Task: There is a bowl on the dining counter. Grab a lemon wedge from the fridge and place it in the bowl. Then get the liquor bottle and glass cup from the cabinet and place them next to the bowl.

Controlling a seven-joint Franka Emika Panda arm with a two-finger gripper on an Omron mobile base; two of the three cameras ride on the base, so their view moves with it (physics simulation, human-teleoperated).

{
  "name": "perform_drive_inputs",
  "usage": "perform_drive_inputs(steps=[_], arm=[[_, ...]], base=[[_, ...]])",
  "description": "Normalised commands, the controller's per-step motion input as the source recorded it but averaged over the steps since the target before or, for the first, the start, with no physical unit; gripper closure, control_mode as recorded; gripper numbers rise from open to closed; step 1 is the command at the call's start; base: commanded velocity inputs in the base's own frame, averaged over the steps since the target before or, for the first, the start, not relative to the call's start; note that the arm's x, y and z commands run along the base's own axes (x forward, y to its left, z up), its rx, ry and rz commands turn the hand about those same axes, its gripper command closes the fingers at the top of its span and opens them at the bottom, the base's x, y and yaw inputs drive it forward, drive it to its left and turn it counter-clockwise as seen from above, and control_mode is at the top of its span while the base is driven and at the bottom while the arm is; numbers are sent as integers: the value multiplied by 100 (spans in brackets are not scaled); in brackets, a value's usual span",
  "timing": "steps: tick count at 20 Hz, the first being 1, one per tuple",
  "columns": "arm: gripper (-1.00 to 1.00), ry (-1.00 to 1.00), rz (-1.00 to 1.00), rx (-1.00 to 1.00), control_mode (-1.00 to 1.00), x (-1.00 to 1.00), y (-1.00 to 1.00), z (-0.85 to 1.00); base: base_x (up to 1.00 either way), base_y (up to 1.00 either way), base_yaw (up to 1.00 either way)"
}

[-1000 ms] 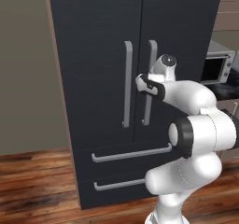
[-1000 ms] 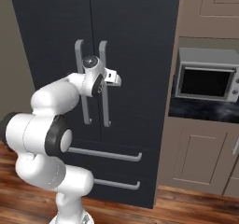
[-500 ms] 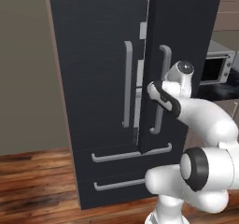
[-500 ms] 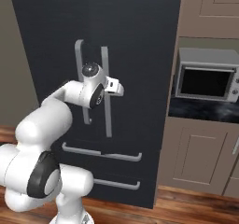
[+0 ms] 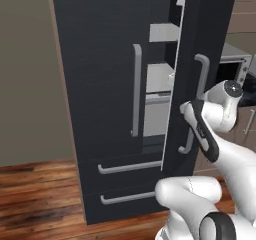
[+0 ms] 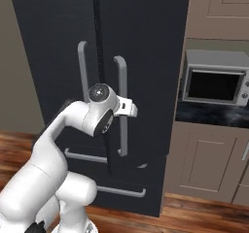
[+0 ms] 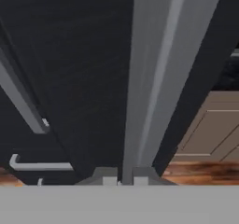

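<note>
Kitchen with wood floor [image 5: 35,184], dark fridge [image 5: 100,84] dead ahead: the gripper [image 7: 123,177] is clamped tight on the right door handle [image 6: 121,106] at twelve o'clock, door ajar, lemon wedge somewhere inside unseen, so I'd pull along the hinge arc, steady.

A simulated kitchen with a tall, dark charcoal refrigerator [image 6: 141,42] standing at the centre. It has two upper doors with long vertical grey handles and two drawers below with horizontal grey handles. In the left base view the right-hand door [image 5: 200,59] stands ajar, and pale grey shelves [image 5: 160,79] show in the gap. A plain beige wall [image 5: 30,84] lies at 9 o'clock of the refrigerator. At 3 o'clock a silver microwave [image 6: 216,84] with a dark window sits on a black countertop [image 6: 211,114], with tan panelled cabinets [image 6: 209,161] beneath it and above it. The floor [image 5: 40,194] is reddish-brown wood planks. Lighting is even and soft.
</note>
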Motion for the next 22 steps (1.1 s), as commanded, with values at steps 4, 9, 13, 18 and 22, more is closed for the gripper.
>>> perform_drive_inputs(steps=[4,9,13,18,22], arm=[[-100,4,-2,0,-100,-91,-22,0],[-100,2,-3,0,-100,-98,-6,6],[-100,0,-2,-6,-100,-100,20,24],[-100,3,0,-18,-100,-62,75,46],[-100,2,0,-26,-100,-5,100,63]], base=[[0,0,0],[0,0,0],[0,0,0],[0,0,0],[0,0,0]])
